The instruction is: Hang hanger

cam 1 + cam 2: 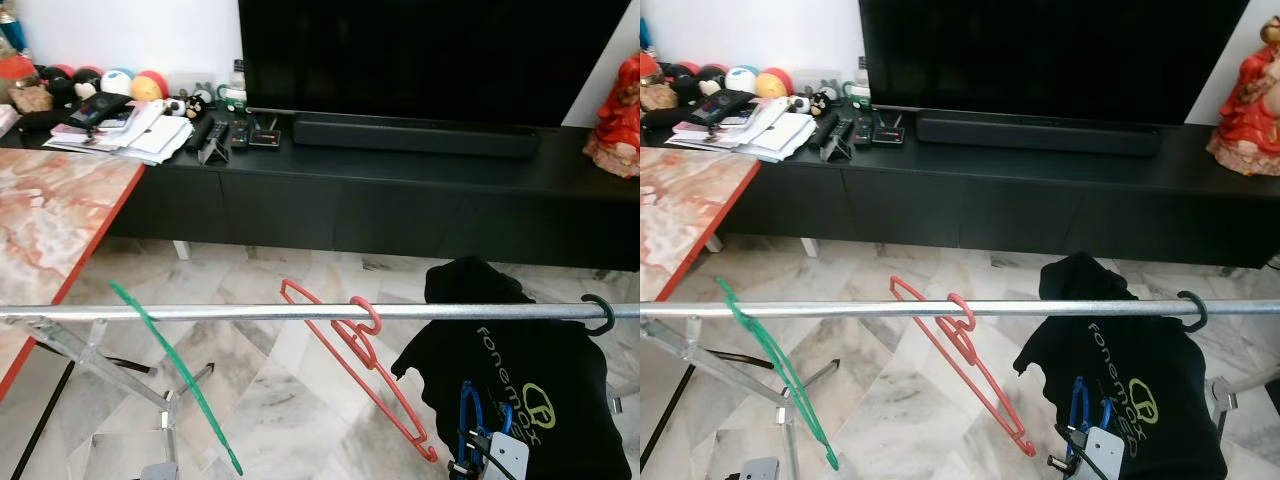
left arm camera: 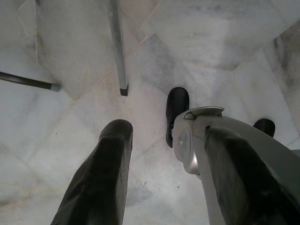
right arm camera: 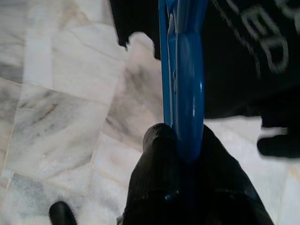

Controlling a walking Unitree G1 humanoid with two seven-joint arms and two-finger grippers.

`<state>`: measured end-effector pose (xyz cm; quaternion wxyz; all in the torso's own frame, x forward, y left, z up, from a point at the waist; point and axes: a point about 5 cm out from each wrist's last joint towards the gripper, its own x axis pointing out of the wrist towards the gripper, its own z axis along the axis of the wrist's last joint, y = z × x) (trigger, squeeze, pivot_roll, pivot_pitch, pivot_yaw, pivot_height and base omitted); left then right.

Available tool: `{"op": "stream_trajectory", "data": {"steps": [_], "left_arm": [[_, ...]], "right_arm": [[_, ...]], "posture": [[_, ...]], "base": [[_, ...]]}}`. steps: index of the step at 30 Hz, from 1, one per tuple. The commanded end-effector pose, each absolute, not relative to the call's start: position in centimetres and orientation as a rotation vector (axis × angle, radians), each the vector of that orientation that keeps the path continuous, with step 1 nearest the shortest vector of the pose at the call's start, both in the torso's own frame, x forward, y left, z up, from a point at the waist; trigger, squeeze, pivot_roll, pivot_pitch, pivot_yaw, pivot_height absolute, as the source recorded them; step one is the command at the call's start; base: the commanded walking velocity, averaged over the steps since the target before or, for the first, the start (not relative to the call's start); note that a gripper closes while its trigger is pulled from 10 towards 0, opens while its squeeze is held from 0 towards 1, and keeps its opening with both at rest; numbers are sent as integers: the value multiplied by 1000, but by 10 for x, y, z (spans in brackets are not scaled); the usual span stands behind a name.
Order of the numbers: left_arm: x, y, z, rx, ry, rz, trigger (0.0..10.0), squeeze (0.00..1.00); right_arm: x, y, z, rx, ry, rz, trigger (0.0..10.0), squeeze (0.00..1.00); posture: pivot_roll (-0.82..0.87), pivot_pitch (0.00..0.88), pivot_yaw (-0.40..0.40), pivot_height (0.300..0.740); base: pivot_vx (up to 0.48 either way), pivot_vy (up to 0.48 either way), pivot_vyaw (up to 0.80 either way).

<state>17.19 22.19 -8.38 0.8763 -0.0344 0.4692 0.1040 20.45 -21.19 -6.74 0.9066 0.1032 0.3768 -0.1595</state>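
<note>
Across the head views from 9 to 3 o'clock runs a silver rail [image 1: 300, 312], and three hangers sit on it. A green hanger [image 1: 770, 372] hangs toward 8 o'clock, a red hanger [image 1: 362, 372] is hooked near the middle and slants down toward 5 o'clock, and a dark hook [image 1: 600, 314] at 3 o'clock carries a black printed shirt [image 1: 530, 390].

Low at 5 o'clock, in front of the shirt, the right hand [image 3: 180, 150] is clenched on a blue hanger [image 3: 185, 79]; in the right wrist view its black fingers [image 3: 154, 187] press the blue plastic from both sides. The blue hanger [image 1: 470, 415] sits below the rail and is not hooked on it.

The left hand [image 2: 164, 154] hangs over the marble floor [image 2: 225, 42] with its fingers [image 2: 101, 178] released and apart, grasping nothing; a leg of the rack [image 2: 117, 44] stands beyond them.

Beyond the rail, a black TV unit [image 1: 400, 195] carries a television [image 1: 430, 55], a soundbar [image 1: 415, 135], papers [image 1: 130, 130] and a red figurine [image 1: 618, 105]. A marble-patterned table [image 1: 50, 215] with a red edge fills 9 o'clock.
</note>
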Motion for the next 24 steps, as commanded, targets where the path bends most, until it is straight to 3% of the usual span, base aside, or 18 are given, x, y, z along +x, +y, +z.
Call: {"op": "stream_trajectory", "data": {"steps": [1, 6, 12, 15, 20, 24], "left_arm": [[163, 222, -88, -73, 1017, 223, 10000, 0], [161, 222, -89, -66, 1022, 218, 10000, 0], [161, 222, -89, -61, 1023, 211, 10000, 0], [161, 221, -89, -55, 1024, 205, 10000, 0], [161, 222, -89, -54, 1024, 198, 10000, 0], [158, 229, -88, -45, 1031, 203, 10000, 0]], "right_arm": [[202, -216, -66, 189, 748, -325, 10000, 0], [200, -222, -62, 234, 643, -364, 10000, 0], [193, -209, -59, 141, 560, -118, 10000, 0], [194, -208, -55, 122, 520, -85, 10000, 0], [209, -212, -38, 82, 388, -95, 10000, 0], [237, -215, -5, 69, 235, -147, 10000, 0]], "posture": [[15, 104, -59, 740], [4, 99, -64, 740], [-8, 97, -65, 740], [-10, 100, -65, 740], [-9, 113, -66, 740], [-19, 121, -62, 740]], "base": [[0, 0, 0], [0, 0, 0], [0, 0, 0], [0, 0, 0], [0, 0, 0], [0, 0, 0]]}}
